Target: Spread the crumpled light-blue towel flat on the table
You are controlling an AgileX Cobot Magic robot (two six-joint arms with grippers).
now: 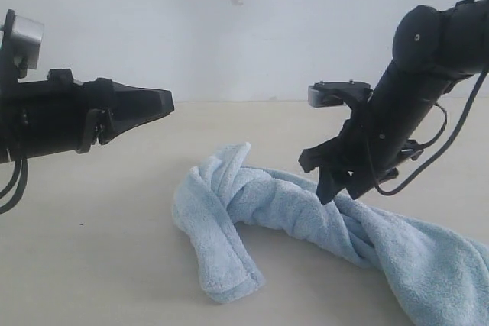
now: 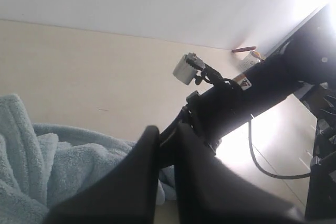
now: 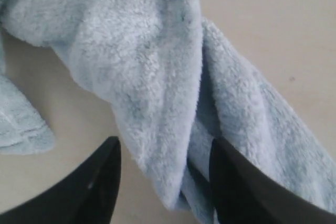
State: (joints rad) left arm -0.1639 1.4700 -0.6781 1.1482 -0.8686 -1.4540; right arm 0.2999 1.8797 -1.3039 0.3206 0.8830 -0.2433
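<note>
The light-blue towel [image 1: 290, 204] lies twisted in a rope-like curl on the beige table [image 1: 92, 250], one end folded toward the front and the other spreading off to the right. My right gripper [image 1: 319, 181] is lowered onto the twisted middle. In the right wrist view it is open [image 3: 165, 142], its two black fingers [image 3: 105, 177] standing either side of a fold of the towel [image 3: 147, 66]. My left gripper [image 1: 164, 103] hangs well above the table, left of the towel. Its fingers [image 2: 142, 171] are together with nothing held, and the towel [image 2: 52, 166] lies beyond them.
A grey-white wall [image 1: 229, 28] backs the table. In the left wrist view the right arm [image 2: 247, 98] and its cable cross behind my left fingers. A small white container [image 2: 250, 60] stands at the table's far edge. Bare tabletop [image 2: 79, 66] stretches left of the towel.
</note>
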